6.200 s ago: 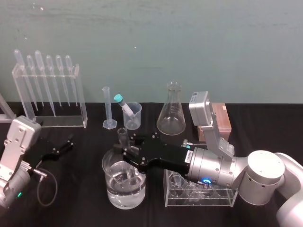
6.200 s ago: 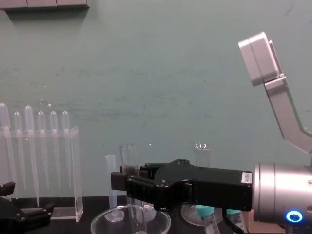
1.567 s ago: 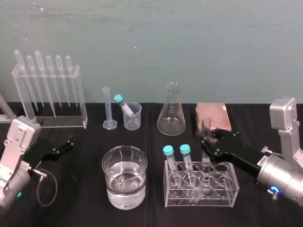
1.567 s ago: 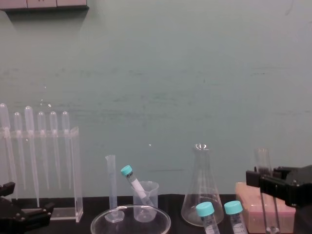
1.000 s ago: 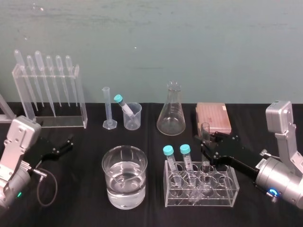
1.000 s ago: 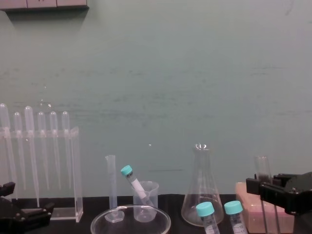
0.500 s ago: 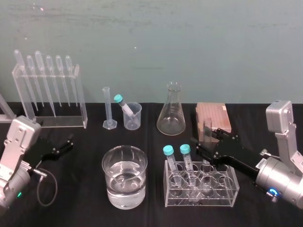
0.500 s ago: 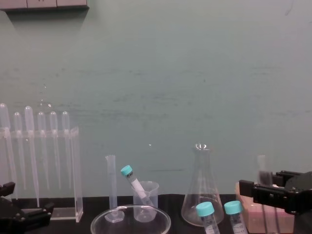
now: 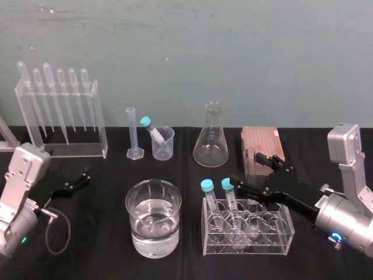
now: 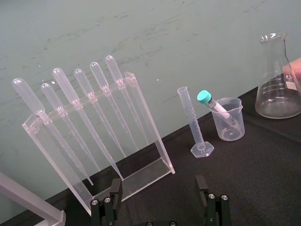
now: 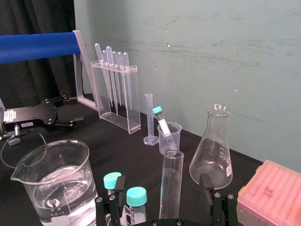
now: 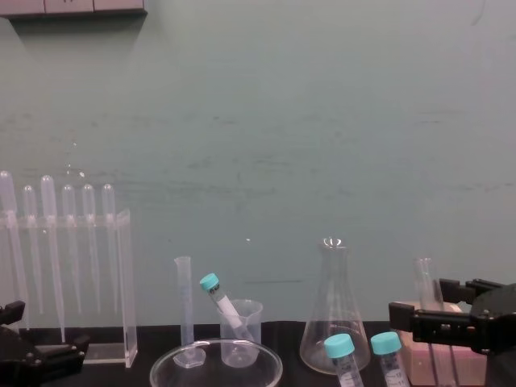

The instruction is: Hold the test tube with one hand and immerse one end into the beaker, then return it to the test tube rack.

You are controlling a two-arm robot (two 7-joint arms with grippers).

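Test tube (image 9: 250, 158) stands upright in the clear test tube rack (image 9: 274, 244), beside two teal-capped tubes (image 9: 207, 186). Right tool (image 9: 256, 174) flanks it, fingers apart. Left tool (image 9: 74, 182) rests at the worktop's (image 9: 99, 245) left, fingers likewise spread.

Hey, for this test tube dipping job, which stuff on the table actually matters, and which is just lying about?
In the job: test tube, test tube rack, beaker, right claw open around the tube.

Just lying about: pipette stand, graduated cylinder, small plastic beaker, conical flask, pink block, teal-capped tubes; left claw parked at the left.
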